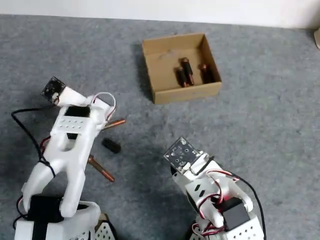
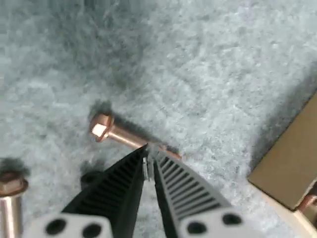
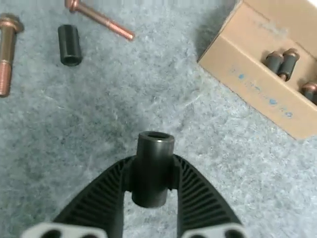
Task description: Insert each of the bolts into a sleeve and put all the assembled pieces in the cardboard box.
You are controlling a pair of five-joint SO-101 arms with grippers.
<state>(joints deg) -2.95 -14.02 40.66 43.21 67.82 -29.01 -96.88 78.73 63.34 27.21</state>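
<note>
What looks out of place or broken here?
Nothing stands out. Two bolts and a loose sleeve lie on the mat, the cardboard box stands upright with assembled pieces inside, and the right hand holds a second sleeve.

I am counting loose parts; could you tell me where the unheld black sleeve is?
In the high view the loose sleeve lies on the left half of the table, between the farther bolt and the nearer bolt, short of the cardboard box.

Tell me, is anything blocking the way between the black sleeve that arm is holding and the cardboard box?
Nothing visible does. The right gripper holds the sleeve, and only bare grey carpet lies between it and the cardboard box. The loose sleeve and two bolts lie off to the other side, out of that path.
</note>
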